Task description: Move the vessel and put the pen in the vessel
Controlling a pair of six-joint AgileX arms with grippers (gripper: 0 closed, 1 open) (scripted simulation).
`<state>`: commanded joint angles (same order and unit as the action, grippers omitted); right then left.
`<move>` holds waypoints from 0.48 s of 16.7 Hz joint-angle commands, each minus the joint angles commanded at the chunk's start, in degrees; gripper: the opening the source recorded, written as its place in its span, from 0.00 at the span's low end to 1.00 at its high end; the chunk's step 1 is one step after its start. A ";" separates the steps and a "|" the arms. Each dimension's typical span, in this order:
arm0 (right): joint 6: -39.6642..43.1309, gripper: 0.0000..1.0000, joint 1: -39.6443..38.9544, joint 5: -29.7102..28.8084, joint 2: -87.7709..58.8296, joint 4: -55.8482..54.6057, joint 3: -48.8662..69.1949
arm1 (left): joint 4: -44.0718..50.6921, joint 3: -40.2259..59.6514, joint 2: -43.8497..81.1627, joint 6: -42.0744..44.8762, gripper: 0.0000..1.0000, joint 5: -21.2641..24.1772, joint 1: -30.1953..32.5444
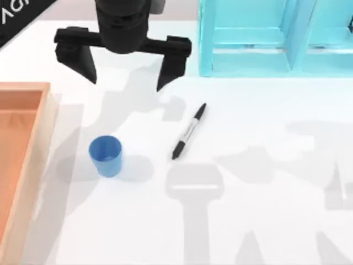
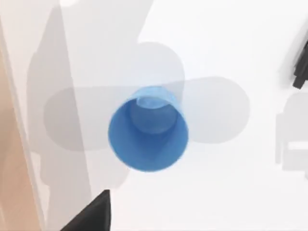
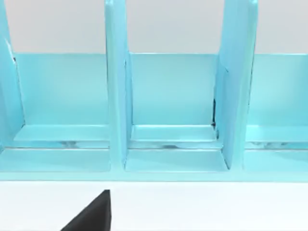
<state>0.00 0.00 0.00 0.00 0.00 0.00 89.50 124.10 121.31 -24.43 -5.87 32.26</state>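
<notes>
On the white table [image 1: 265, 221] you have one blue cup [image 1: 105, 155], upright near the wooden tray [image 1: 22, 143], and one pen [image 1: 189, 131] lying flat well apart to its right. Your left gripper [image 1: 127, 83] hangs above, fingers spread, holding nothing.

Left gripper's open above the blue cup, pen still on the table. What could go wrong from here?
1. The small blue cylindrical cup stands upright and free; the open left gripper sits roughly above it, but an off-centre descent may tip it.
2. The cup is near the wooden tray; a nudge could push it against the rim.
3. The slim black marker pen looks longer than the cup is tall, so it may lean and topple it.
</notes>
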 joint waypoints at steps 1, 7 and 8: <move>0.00 1.00 0.00 0.00 0.00 0.00 0.00 | -1.09 1.57 2.56 1.20 1.00 -0.74 1.23; 0.00 1.00 0.00 0.00 0.00 0.00 0.00 | -7.89 10.00 20.79 8.46 1.00 -5.04 8.33; 0.00 1.00 0.00 0.00 0.00 0.00 0.00 | -9.06 11.17 22.15 9.60 1.00 -5.79 9.41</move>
<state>0.00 0.00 0.00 0.00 0.00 0.00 80.44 135.27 143.46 -14.82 -11.66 41.67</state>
